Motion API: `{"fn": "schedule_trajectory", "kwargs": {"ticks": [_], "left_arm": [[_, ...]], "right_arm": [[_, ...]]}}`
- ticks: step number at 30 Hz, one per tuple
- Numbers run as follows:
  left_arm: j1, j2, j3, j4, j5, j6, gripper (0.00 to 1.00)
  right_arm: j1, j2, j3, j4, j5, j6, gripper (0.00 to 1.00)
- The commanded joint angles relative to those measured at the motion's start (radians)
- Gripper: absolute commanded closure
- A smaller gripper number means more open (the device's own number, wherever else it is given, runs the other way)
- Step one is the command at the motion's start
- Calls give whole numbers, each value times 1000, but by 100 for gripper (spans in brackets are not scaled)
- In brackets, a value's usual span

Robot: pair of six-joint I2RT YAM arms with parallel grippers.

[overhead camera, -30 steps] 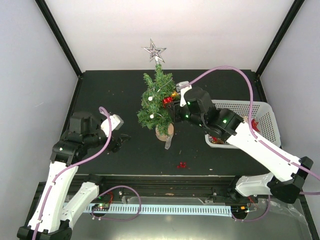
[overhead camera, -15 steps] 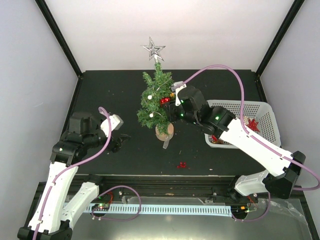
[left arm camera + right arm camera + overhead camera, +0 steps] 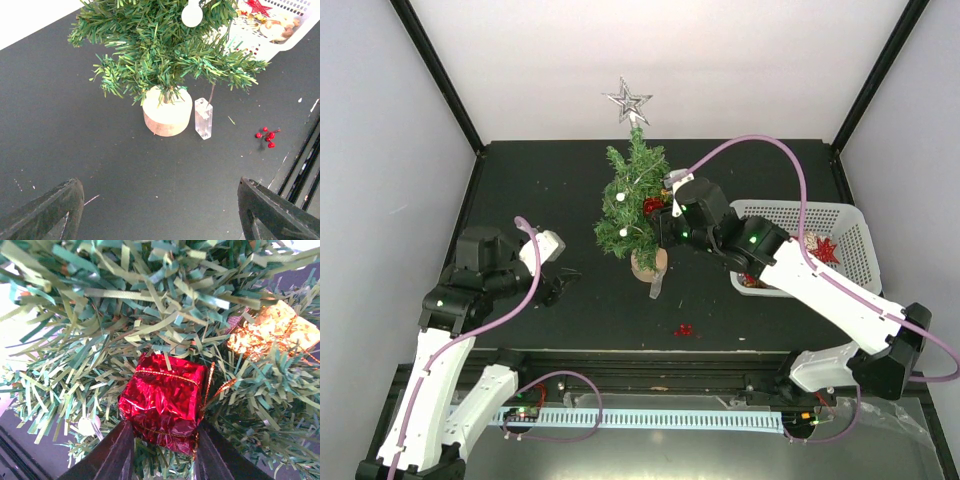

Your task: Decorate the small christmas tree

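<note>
Top external — black tabletop (image 3: 560,190), white walls (image 3: 720,60), left fingers (image 3: 45,212) spread, right fingers (image 3: 112,455) pinching red present (image 3: 162,400)

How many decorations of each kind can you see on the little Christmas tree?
Silver star topper: 1
White balls: 2
Red gift box: 1
Gold gift box: 1
Total: 5
</note>
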Motion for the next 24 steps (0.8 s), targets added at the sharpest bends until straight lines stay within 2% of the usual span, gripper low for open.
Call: {"fn": "schedule_trajectory", "kwargs": {"ticks": [1,10,15,24], "left_arm": [[10,-16,-2,22,17,-11,16],[16,-24,-6,27,20,-11,16],[15,-22,-6,27,24,-10,16],[20,-30,-6,26,23,-10,15]], "right_arm": [[-2,-34,-11,10,22,10,64],[-3,-68,-8,1,26,6,48],[-3,-86,-16,1,28,9,46],[-3,-90,-42,20,29,10,64]]}}
